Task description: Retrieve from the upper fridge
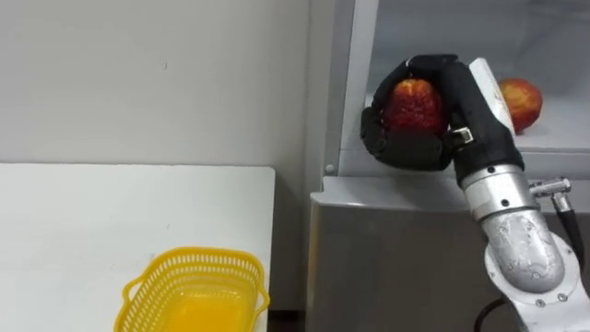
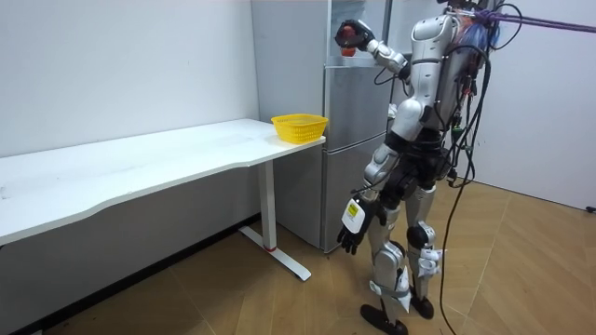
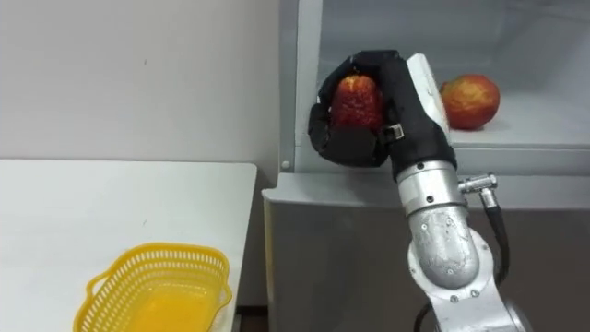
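Note:
My right hand (image 1: 419,138) (image 3: 364,134) is raised at the front edge of the open upper fridge, its black fingers curled round a red apple (image 1: 411,104) (image 3: 356,100). A second red apple (image 1: 520,100) (image 3: 471,100) lies on the white fridge shelf (image 1: 562,138) behind it, to the right. The room view has the right hand (image 2: 354,37) with its apple (image 2: 347,33) up at the fridge's upper compartment, while my left hand (image 2: 350,238) hangs low beside my thigh. I stand facing the fridge, just right of the table's end.
A yellow plastic basket (image 1: 194,293) (image 3: 157,286) (image 2: 299,127) sits empty on the white table (image 1: 92,231) (image 2: 140,163) near its right end, below and left of the fridge. The grey lower fridge door (image 1: 387,258) fills the space under the shelf.

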Controlling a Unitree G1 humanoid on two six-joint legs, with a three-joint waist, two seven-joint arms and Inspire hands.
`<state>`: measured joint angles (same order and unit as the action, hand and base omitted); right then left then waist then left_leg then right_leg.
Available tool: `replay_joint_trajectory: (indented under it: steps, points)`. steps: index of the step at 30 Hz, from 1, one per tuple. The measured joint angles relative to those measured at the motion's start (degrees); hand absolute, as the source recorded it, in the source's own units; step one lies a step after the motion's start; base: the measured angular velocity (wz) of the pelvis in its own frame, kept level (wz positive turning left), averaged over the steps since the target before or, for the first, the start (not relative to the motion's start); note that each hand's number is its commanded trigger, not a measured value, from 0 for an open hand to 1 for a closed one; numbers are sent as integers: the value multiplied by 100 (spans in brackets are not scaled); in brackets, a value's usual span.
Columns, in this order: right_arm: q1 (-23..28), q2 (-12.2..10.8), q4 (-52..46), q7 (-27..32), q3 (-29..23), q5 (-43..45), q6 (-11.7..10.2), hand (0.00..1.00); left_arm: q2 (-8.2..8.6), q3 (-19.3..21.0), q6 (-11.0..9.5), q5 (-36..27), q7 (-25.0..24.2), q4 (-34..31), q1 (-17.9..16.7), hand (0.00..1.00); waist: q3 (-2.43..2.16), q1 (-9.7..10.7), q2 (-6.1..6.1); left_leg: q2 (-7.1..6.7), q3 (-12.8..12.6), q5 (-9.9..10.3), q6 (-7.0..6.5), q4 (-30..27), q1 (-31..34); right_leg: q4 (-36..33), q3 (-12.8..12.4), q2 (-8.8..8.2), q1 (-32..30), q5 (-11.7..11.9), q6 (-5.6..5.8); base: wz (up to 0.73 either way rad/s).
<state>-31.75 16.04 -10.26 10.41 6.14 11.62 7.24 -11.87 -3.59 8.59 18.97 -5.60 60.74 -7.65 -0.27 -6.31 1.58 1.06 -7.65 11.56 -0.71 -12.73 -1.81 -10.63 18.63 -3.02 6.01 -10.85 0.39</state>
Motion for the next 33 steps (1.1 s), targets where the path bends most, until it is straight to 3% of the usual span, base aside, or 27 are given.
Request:
replay_joint_trajectory:
  steps: [3, 7, 11, 14, 17, 19, 24, 28, 33]
  points:
    - [192, -51, -472, 113, 138, 279, -118, 100, 30, -5, -162, -13, -10, 101, 32, 0, 12, -29, -20, 27, -15, 0, 0, 2, 11, 1, 1, 3, -2, 0, 0, 0]
    - [512, -235, -849, 196, 676, 909, -373, 100, 34, -178, -176, -13, -8, 222, 69, 0, 21, -37, -30, 29, -19, 3, 0, 61, 14, -4, 12, 4, -3, 0, 0, 0]
    - [516, -241, -847, 139, 1104, 1134, -421, 100, 31, -239, -261, -31, 8, 304, 92, 0, 34, -64, 23, 28, -20, 1, 2, 62, 12, -7, 15, 6, -1, 0, 0, 0]
    - [524, -244, -848, -8, 1322, 1429, -465, 100, -3, -238, -269, -32, -26, 371, 117, 0, 58, -105, 128, 25, -22, 1, 2, 67, 26, -5, 27, 9, -16, 0, 0, 0]
    - [529, -242, -849, -110, 1513, 1879, -474, 100, -57, -238, -270, -29, -137, 371, 164, 0, 28, -207, 226, 25, 0, 1, 2, 50, 131, -8, 60, 7, -105, 0, 0, 2]
    - [528, -241, -847, -206, 1627, 2138, -512, 100, -86, -241, -272, -29, -182, 377, 223, 0, 34, -279, 275, 18, 32, 1, 1, -3, 175, -7, 120, -5, -125, 0, 0, 10]
    - [523, -262, -839, -278, 1845, 2225, -520, 100, -102, -359, -272, -27, -207, 381, 245, 0, 41, -449, 281, 4, 98, 1, -1, -9, 204, -3, 196, -22, -118, 0, 1, 9]
    - [523, -272, -827, -328, 1985, 2302, -520, 100, -85, -355, -274, -9, -204, 458, 315, 0, 120, -557, 313, 4, 171, 0, 0, 0, 227, -1, 208, -14, -117, -1, 2, 5]
    - [523, -278, -531, -391, 2029, 2886, -518, 100, -81, -341, -273, 159, -206, 467, 355, 0, 110, -712, 340, -3, 252, 0, 1, 9, 265, -1, 388, -25, -114, -1, 3, 7]
